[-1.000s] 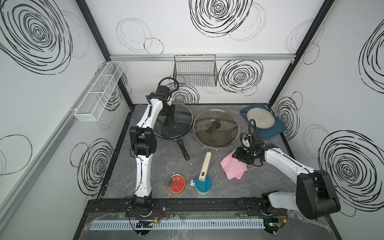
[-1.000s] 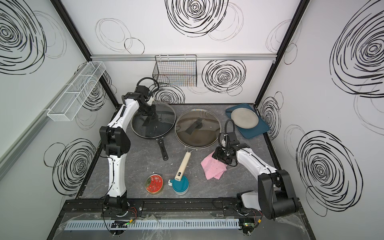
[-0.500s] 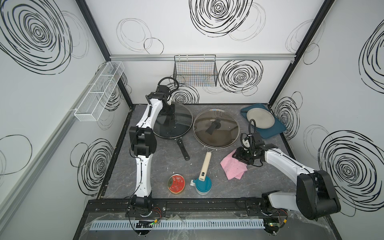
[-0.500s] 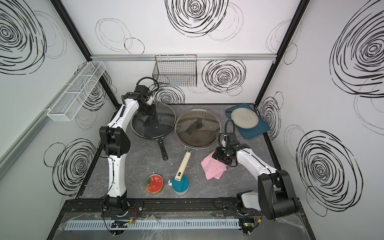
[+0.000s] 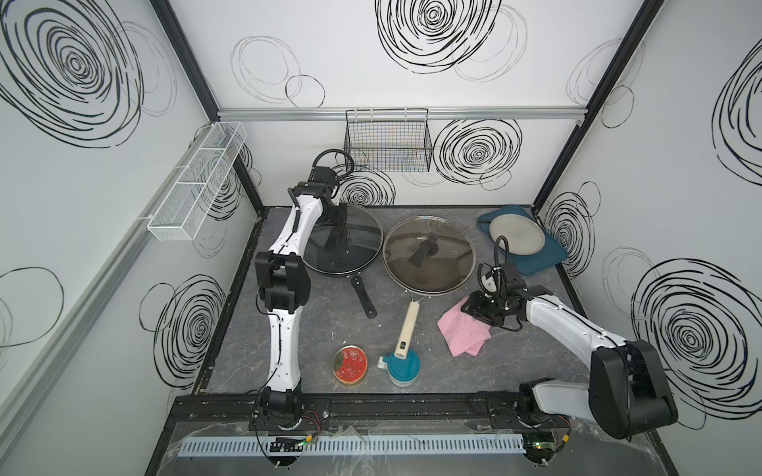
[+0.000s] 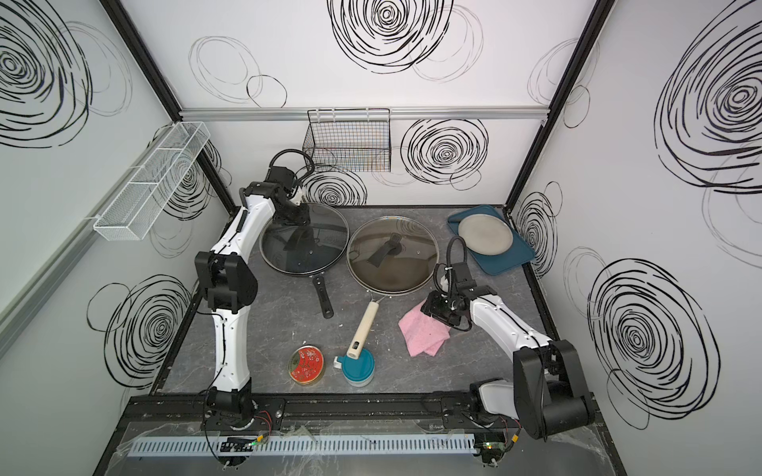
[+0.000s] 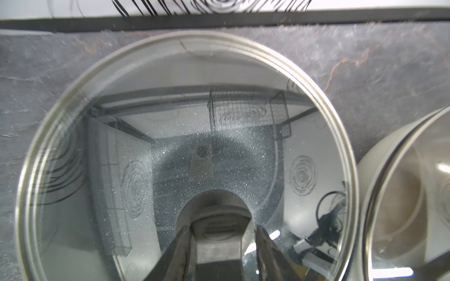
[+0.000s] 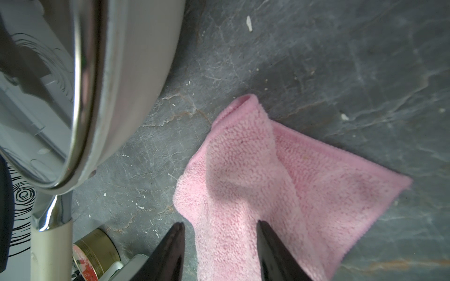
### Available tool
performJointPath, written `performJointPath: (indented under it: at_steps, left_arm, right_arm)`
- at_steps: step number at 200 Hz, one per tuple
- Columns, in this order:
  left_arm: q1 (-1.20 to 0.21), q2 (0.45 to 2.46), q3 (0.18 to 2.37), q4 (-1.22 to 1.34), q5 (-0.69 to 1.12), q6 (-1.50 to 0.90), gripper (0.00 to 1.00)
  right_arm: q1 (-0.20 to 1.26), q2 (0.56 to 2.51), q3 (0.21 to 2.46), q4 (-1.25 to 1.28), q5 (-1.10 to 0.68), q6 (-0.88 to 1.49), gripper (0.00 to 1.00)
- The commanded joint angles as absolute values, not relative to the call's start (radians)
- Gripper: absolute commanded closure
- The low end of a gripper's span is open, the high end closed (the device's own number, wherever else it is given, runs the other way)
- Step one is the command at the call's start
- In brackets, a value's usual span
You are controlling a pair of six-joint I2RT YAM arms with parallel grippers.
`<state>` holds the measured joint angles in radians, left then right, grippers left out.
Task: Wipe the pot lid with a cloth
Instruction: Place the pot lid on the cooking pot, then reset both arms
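Right fingers (image 8: 170, 255) straddle the cloth (image 8: 280, 185); tin (image 5: 349, 364) label unreadable.

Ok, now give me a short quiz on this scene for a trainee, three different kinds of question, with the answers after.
1. Multiple choice: which gripper straddles the cloth? A left, B right.
2. True or false: the cloth lies on a lid.
3. Short answer: how many glass lids sit on pans?
Key: 1 B, the right gripper. 2 False, it lies on the table. 3 Two: the black pan's lid and the cream-handled pan's lid.
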<state>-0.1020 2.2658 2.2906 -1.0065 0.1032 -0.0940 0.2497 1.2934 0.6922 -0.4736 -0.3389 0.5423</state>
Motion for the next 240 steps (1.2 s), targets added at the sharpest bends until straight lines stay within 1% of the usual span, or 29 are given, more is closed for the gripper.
performJointPath:
  at_steps: [1, 28, 63, 86, 102, 105, 113, 116, 119, 120, 122, 124, 126, 129, 133, 136, 145, 159, 169, 179, 193, 211, 218, 227, 240]
  left_arm:
    - [-0.117, 2.161, 2.256, -0.921, 0.079, -0.121, 0.53]
    - [-0.149, 2.097, 2.213, -0.862, 0.029, -0.129, 0.53]
    - [-0.189, 1.985, 2.138, -0.762, -0.092, -0.155, 0.5]
    - [-0.205, 1.852, 2.003, -0.638, -0.166, -0.181, 0.49]
    - [-0.219, 1.723, 1.847, -0.517, -0.228, -0.188, 0.46]
    - [-0.223, 1.695, 1.811, -0.493, -0.248, -0.19, 0.44]
    - [-0.231, 1.619, 1.714, -0.432, -0.296, -0.195, 0.26]
    - [-0.235, 1.589, 1.678, -0.409, -0.311, -0.192, 0.17]
    - [-0.236, 1.562, 1.641, -0.391, -0.324, -0.186, 0.04]
    - [-0.238, 1.55, 1.629, -0.382, -0.328, -0.185, 0.02]
    - [-0.24, 1.531, 1.606, -0.367, -0.338, -0.184, 0.0]
    - [-0.243, 1.51, 1.58, -0.351, -0.35, -0.181, 0.01]
    - [-0.244, 1.482, 1.552, -0.338, -0.36, -0.179, 0.01]
    - [-0.247, 1.449, 1.513, -0.316, -0.375, -0.177, 0.01]
    - [-0.25, 1.41, 1.452, -0.283, -0.391, -0.175, 0.01]
    - [-0.249, 1.375, 1.413, -0.258, -0.403, -0.174, 0.01]
    - [-0.247, 1.285, 1.282, -0.199, -0.427, -0.175, 0.01]
    - [-0.24, 1.15, 1.087, -0.117, -0.529, -0.179, 0.01]
    - [-0.227, 1.058, 0.945, -0.047, -0.558, -0.171, 0.01]
    - [-0.215, 0.971, 0.799, 0.034, -0.589, -0.142, 0.0]
    - [-0.204, 0.882, 0.617, 0.167, -0.616, -0.094, 0.01]
    - [-0.196, 0.824, 0.426, 0.348, -0.618, -0.062, 0.01]
    - [-0.195, 0.819, 0.379, 0.41, -0.617, -0.056, 0.01]
    - [-0.188, 0.83, 0.333, 0.486, -0.616, -0.065, 0.01]
    - [-0.17, 0.892, 0.303, 0.581, -0.583, -0.06, 0.01]
  right_arm:
    - [0.246, 1.268, 0.694, -0.457, -0.322, 0.547, 0.49]
    - [0.242, 1.241, 0.701, -0.442, -0.309, 0.548, 0.49]
    - [0.224, 1.201, 0.737, -0.437, -0.269, 0.53, 0.48]
    - [0.2, 1.181, 0.777, -0.436, -0.228, 0.499, 0.48]
    - [0.167, 1.162, 0.799, -0.406, -0.218, 0.472, 0.46]
    - [0.158, 1.158, 0.802, -0.4, -0.212, 0.469, 0.46]
    - [0.136, 1.144, 0.809, -0.382, -0.199, 0.462, 0.41]
    - [0.126, 1.139, 0.811, -0.372, -0.195, 0.456, 0.39]
    - [0.115, 1.133, 0.811, -0.361, -0.192, 0.451, 0.35]
    - [0.112, 1.13, 0.811, -0.359, -0.189, 0.448, 0.34]
    - [0.105, 1.127, 0.812, -0.353, -0.185, 0.445, 0.27]
    - [0.098, 1.121, 0.811, -0.344, -0.178, 0.443, 0.22]
    - [0.092, 1.117, 0.81, -0.339, -0.167, 0.443, 0.15]
    - [0.085, 1.108, 0.807, -0.327, -0.147, 0.442, 0.09]
    - [0.074, 1.098, 0.8, -0.311, -0.117, 0.44, 0.02]
    - [0.068, 1.09, 0.795, -0.296, -0.097, 0.435, 0.0]
    - [0.05, 1.06, 0.766, -0.245, -0.032, 0.408, 0.0]
    - [0.033, 1.011, 0.683, -0.134, 0.141, 0.388, 0.0]
    - [0.021, 0.977, 0.603, -0.03, 0.245, 0.353, 0.0]
    - [0.013, 0.946, 0.514, 0.1, 0.299, 0.307, 0.0]
    - [0.0, 0.934, 0.353, 0.379, 0.283, 0.177, 0.0]
    - [-0.001, 1.006, 0.22, 0.668, 0.316, 0.15, 0.0]
    - [-0.003, 1.05, 0.214, 0.702, 0.317, 0.14, 0.0]
    - [-0.002, 1.105, 0.238, 0.678, 0.311, 0.149, 0.0]
    - [-0.001, 1.186, 0.272, 0.678, 0.283, 0.147, 0.0]
